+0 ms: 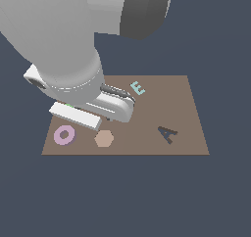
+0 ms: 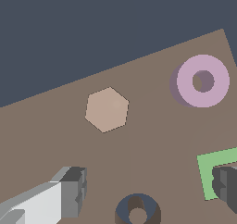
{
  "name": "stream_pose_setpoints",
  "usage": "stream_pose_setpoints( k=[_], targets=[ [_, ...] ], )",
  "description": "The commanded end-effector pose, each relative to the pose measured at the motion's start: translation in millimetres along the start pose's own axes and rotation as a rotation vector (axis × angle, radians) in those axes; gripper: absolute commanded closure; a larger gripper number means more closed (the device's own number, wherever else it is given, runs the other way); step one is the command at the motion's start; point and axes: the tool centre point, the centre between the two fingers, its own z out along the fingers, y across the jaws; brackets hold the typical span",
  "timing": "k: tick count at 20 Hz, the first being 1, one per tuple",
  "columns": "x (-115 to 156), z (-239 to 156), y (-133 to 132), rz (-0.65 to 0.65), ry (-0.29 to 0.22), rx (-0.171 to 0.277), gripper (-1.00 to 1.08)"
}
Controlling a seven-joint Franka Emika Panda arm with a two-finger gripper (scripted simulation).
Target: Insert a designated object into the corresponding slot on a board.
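Dark slate-blue ground surrounds everything, and on it I see the board (image 1: pixel 191 128), a flat brown rectangle that I take as my landmark. At the board's near corner on the exterior view's left lies the pink ring (image 1: pixel 64 134), flat on the brown surface, with nothing holding it. Just beside it, toward the board's middle along the same near edge, sits the tan hexagon (image 1: pixel 104 138), apart from the ring. Farther along toward the exterior view's right is a dark A-shaped recess (image 1: pixel 167 133), and near the board's far edge lies a pale teal letter E (image 1: pixel 138 88).

My arm's bulky white body covers much of the board's left half in the exterior view. On the wrist view I find the gripper (image 2: pixel 148 190) spread wide with nothing between its fingers (image 2: pixel 74 190). Between them, in the board's surface, I see the ring-shaped slot (image 2: pixel 137 210), dark with a brown island at its centre and partly cut off by the frame edge. A green L piece (image 2: pixel 210 167) lies beside it, partly under one finger. The ring is well apart from the slot.
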Motion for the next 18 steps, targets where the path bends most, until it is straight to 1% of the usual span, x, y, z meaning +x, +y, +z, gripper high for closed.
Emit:
stream_pose_setpoints(
  k=[1,5,9,14,18],
  targets=[
    [17,12,12,0.081,0.001,0.002,-0.92],
    [39,28,32,0.198,0.003,0.007,-0.92],
    [55,40,49,0.290,0.004,0.011,-0.92],
    [68,51,66,0.371,0.005,0.014,-0.92],
    [73,56,74,0.407,0.006,0.016,-0.92]
  ],
)
